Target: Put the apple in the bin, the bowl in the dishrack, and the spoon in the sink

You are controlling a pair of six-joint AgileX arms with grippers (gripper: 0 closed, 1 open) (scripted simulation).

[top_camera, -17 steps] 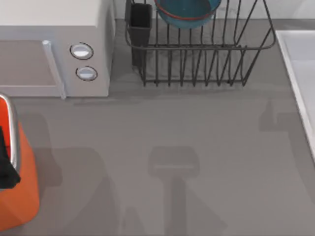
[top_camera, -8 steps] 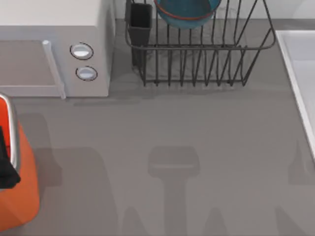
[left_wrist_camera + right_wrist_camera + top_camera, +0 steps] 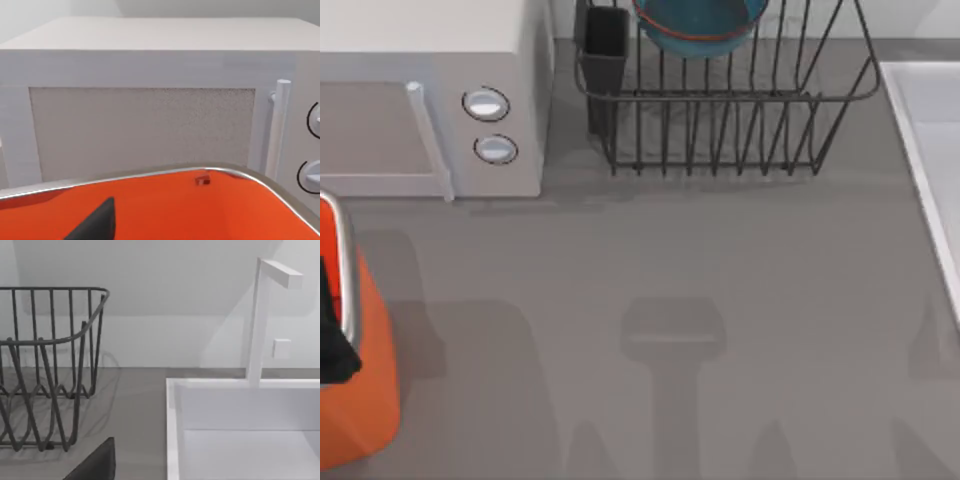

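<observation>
Currently the bowl (image 3: 701, 24) sits inside the dishrack (image 3: 740, 110) at the far edge of the table (image 3: 670, 270), near the rack's dark cutlery cup (image 3: 605, 45). The bin (image 3: 355, 390) stands at the table's left edge, just in front of the white microwave (image 3: 430, 100); its inside is bright red-orange from above, and the left wrist view looks over its silver rim and orange wall (image 3: 165, 210) toward the microwave door (image 3: 140, 130). The sink (image 3: 935, 150) lies at the right edge; the right wrist view shows its basin (image 3: 250, 440) with a white faucet (image 3: 260, 320) behind it, the rack just beside. A dark finger tip (image 3: 97, 225) shows over the bin, another (image 3: 97, 462) near the sink; whether either set of jaws is wide or narrow, I cannot tell.
</observation>
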